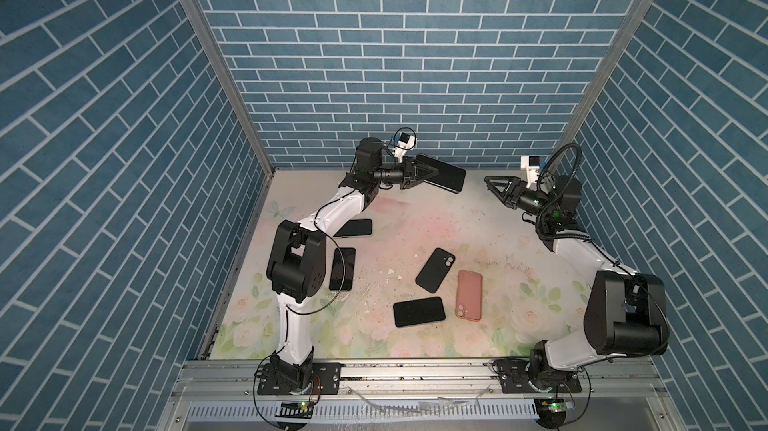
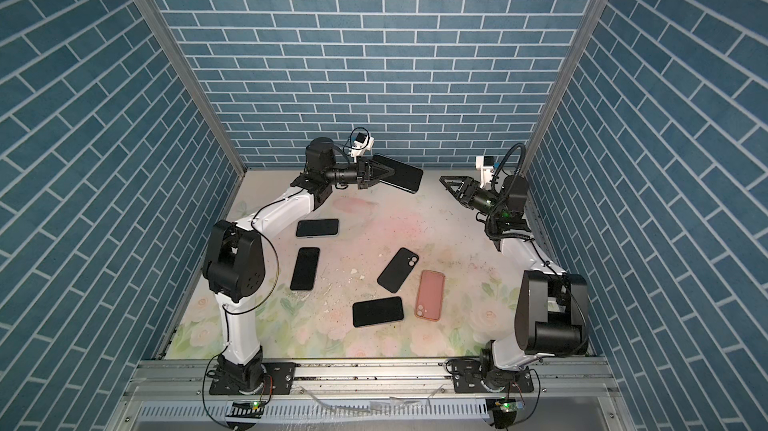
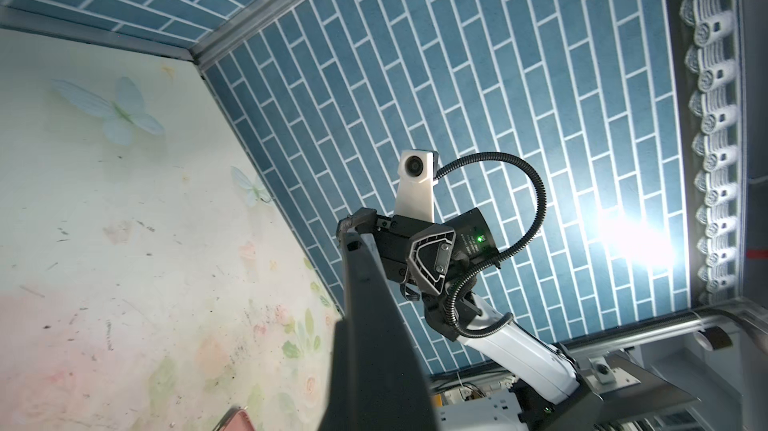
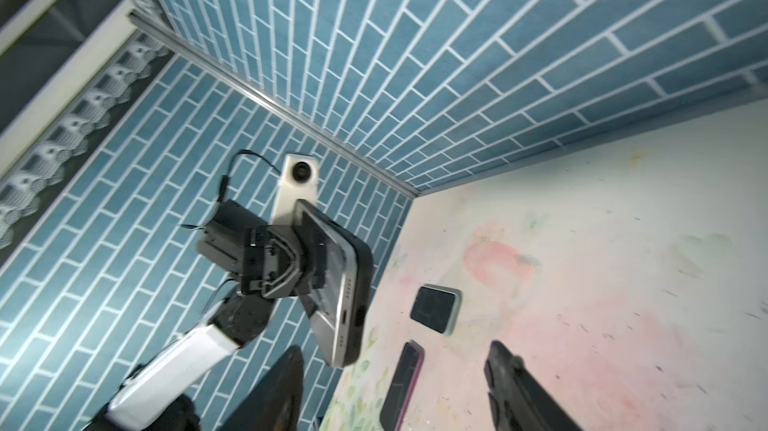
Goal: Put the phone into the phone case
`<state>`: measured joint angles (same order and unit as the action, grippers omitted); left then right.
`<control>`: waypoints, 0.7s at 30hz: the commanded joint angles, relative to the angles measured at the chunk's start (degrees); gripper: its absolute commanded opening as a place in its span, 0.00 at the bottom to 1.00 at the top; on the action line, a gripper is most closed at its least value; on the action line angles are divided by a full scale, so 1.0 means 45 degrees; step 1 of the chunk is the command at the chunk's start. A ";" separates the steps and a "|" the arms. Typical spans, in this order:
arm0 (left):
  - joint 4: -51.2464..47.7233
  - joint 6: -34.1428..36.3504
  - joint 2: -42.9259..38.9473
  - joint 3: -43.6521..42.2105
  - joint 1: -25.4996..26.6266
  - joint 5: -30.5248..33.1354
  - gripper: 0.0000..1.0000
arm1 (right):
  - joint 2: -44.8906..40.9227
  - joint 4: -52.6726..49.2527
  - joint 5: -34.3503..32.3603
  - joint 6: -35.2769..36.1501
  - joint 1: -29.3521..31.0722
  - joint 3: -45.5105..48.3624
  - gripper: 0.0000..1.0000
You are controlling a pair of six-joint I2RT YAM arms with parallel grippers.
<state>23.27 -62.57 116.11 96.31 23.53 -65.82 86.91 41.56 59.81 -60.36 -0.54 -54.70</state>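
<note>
- Silvery metal rims the phone (image 4: 338, 279), a flat slab with a dark glass face and a black shell (image 4: 365, 266) hugging its back; I cannot tell if it is fully seated
- The left gripper (image 1: 434, 172) is clamped on the phone and holds it in the air, well beyond the pink case (image 1: 469, 295)
- The right gripper (image 1: 492, 188) has its jaws spread wide, gripping nothing, also far beyond the pink case
- The pink case lies open side up and empty
- The black case (image 1: 435, 270) lies just left of it, open side up and empty
- Three other dark phones lie flat: the nearest phone (image 1: 419, 311) just front-left of the pink case, the far phone (image 1: 353, 228) and the side phone (image 1: 343, 269) well to its left
</note>
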 commanded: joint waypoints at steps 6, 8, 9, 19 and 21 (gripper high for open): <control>0.3545 -0.2793 0.0588 0.0316 -0.0033 -0.1028 0.18 | 0.1811 0.7345 0.1337 -0.5689 0.0424 -0.0810 0.72; 0.3641 -0.2847 0.0559 0.0261 -0.0033 -0.1017 0.18 | 0.2043 0.7313 0.1304 -0.5695 0.0565 -0.0906 0.74; 0.3714 -0.2873 0.0564 0.0221 -0.0033 -0.0984 0.18 | 0.2170 0.7300 0.1241 -0.5670 0.0621 -0.0892 0.75; 0.4651 -0.3527 0.0820 0.0081 0.0151 -0.0901 0.18 | 0.3005 0.7152 0.0901 -0.5552 0.1477 -0.1221 0.72; 0.5016 -0.3813 0.0929 0.0120 0.0200 -0.0920 0.18 | 0.3078 0.7151 0.0816 -0.5571 0.1551 -0.1374 0.68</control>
<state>39.48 -77.91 119.70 96.29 23.88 -69.32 100.31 70.30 63.66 -83.40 5.80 -58.30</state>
